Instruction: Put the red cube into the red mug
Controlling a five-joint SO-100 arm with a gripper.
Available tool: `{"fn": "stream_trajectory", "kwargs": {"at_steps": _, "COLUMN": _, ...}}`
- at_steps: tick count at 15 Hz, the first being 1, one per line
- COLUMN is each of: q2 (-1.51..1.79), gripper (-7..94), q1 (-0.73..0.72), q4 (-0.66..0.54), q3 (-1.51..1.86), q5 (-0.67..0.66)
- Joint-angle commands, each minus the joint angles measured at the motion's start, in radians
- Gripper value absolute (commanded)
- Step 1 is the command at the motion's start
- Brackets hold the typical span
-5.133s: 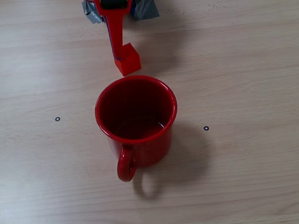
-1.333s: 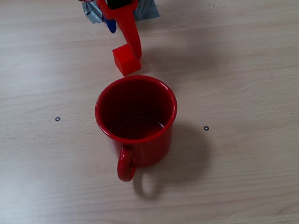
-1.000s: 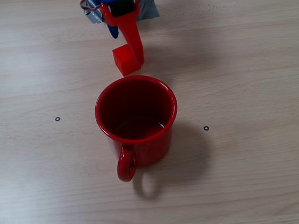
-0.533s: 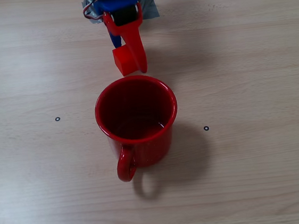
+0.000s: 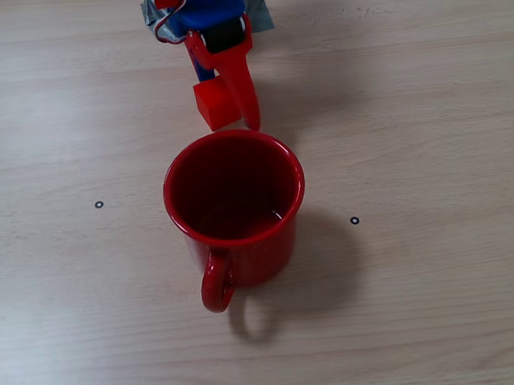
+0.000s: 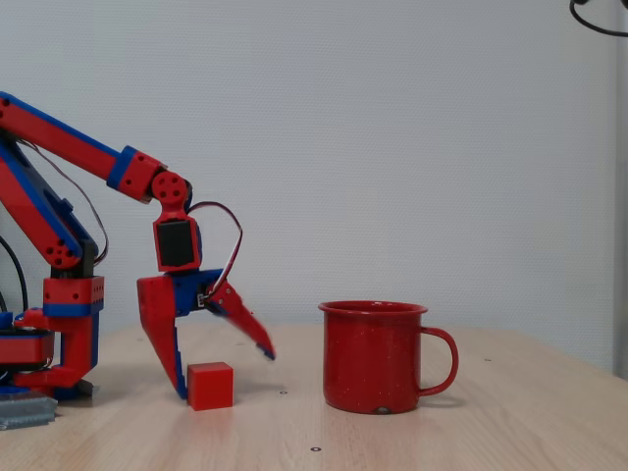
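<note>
From where I stand beside the bench (image 6: 471, 432), the red cube (image 6: 210, 385) sits flat on the light wood, apart from the red mug (image 6: 375, 355), which stands upright at the cube's 3 o'clock with its looped handle turned further toward 3 o'clock. In the fixed view from above, the red cube (image 5: 214, 104) lies at about 12 o'clock from the red mug (image 5: 235, 206), just beyond the rim but not touching it, and the mug's handle points to 6 o'clock. The mug's dark inside holds nothing that I can see.

The tool (image 6: 226, 371) hangs over the cube with its jaws spread wide, gripping nothing. In the side view one finger comes down steeply and ends low against the cube's 9 o'clock side; whether it touches I cannot tell. The other finger slants out toward the mug and ends in the air above the cube's top, at about 2 o'clock from it. From above, the tool (image 5: 227, 106) shows a long red finger running down the cube's 3 o'clock side, its tip close to the mug's rim.

The arm (image 6: 69, 162) is red with blue joints, and its base stands at 9 o'clock in the side view. Small dark ring marks dot the bench (image 5: 434, 303) in the overhead view.
</note>
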Motion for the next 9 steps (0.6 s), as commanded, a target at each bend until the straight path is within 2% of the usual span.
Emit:
{"fn": "stream_trajectory", "kwargs": {"at_steps": 1, "q2": 0.025, "gripper": 29, "q1": -0.015, "q4": -0.012, "q3": -0.011, "q5": 0.002}}
{"fn": "stream_trajectory", "kwargs": {"at_steps": 3, "q2": 0.028, "gripper": 6, "q1": -0.012, "q4": -0.018, "q3": -0.012, "q5": 0.006}}
{"fn": "stream_trajectory", "kwargs": {"at_steps": 7, "q2": 0.057, "gripper": 2, "q1": -0.003, "q4": -0.005, "q3": -0.008, "q5": 0.025}}
{"fn": "stream_trajectory", "kwargs": {"at_steps": 9, "q2": 0.086, "gripper": 1, "q1": 0.014, "q4": 0.074, "q3": -0.034, "q5": 0.034}}
